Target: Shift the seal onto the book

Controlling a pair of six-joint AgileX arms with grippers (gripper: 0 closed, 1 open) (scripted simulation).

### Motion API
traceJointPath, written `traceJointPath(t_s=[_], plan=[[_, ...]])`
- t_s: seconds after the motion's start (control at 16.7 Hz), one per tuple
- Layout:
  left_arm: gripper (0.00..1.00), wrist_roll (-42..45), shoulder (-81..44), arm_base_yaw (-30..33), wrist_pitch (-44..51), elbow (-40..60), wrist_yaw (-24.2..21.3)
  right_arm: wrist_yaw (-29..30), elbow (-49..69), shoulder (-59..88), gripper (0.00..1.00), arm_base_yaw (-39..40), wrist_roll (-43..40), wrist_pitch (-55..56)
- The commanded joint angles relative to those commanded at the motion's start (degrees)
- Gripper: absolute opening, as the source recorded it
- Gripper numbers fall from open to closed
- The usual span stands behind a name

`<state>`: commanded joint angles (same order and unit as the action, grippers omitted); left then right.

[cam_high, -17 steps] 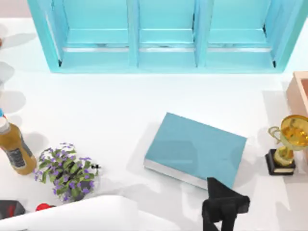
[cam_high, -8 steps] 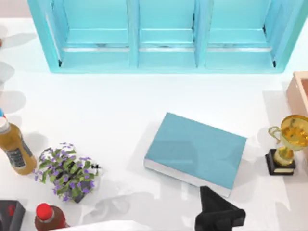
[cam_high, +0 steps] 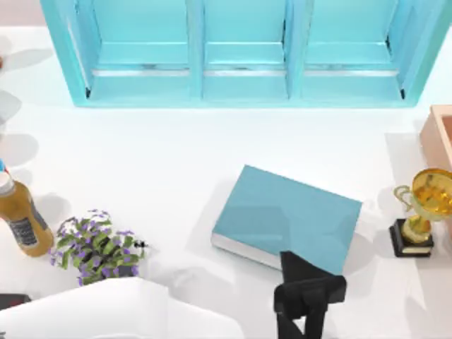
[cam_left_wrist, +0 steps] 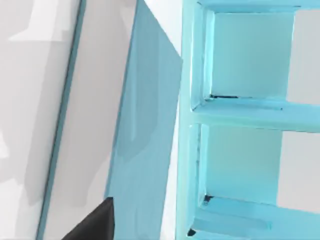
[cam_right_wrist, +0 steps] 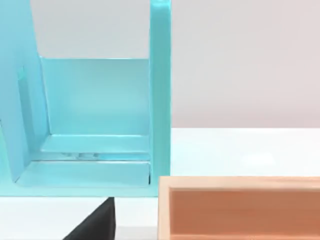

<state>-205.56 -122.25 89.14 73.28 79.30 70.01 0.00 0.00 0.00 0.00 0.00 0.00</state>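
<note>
The teal-blue book [cam_high: 289, 215] lies flat right of the table's middle, and its cover [cam_left_wrist: 145, 140] also runs through the left wrist view. My left arm [cam_high: 120, 314] reaches in from the front left. Its black gripper [cam_high: 308, 293] hangs over the book's near edge, and a dark tip of it [cam_left_wrist: 92, 225] shows in the left wrist view. The seal is hidden. My right arm is parked at the right, with a dark tip of its gripper [cam_right_wrist: 97, 222] in the right wrist view.
A teal shelf unit [cam_high: 240, 53] spans the back. A gold trophy [cam_high: 424, 208] and a wooden box [cam_high: 439, 134] stand at the right. A purple-flowered plant [cam_high: 95, 247] and a brown bottle [cam_high: 21, 215] stand at the left.
The left gripper dipped toward the front edge, then came back up and left to the book's near edge. The white arm now covers the red-capped bottle at the front left.
</note>
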Motion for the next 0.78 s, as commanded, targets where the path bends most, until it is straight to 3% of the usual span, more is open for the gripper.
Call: traceJointPath(t_s=[0.18, 0.36, 0.54, 0.78], plan=[[1.0, 10.39, 8.16, -6.05, -5.67, -3.46, -3.3, 0.0, 0.0, 0.0, 1.0, 0.0, 0.0, 0.0], [1.0, 26.27, 19.44, -14.27, -13.41, -8.48, -8.25, 0.0, 0.0, 0.0, 1.0, 0.0, 0.0, 0.0], [1.0, 47.24, 32.84, -23.81, -22.38, -14.73, -14.49, 0.0, 0.0, 0.0, 1.0, 0.0, 0.0, 0.0], [1.0, 81.29, 52.32, -37.44, -34.96, -24.6, -24.28, 0.0, 0.0, 0.0, 1.0, 0.0, 0.0, 0.0]])
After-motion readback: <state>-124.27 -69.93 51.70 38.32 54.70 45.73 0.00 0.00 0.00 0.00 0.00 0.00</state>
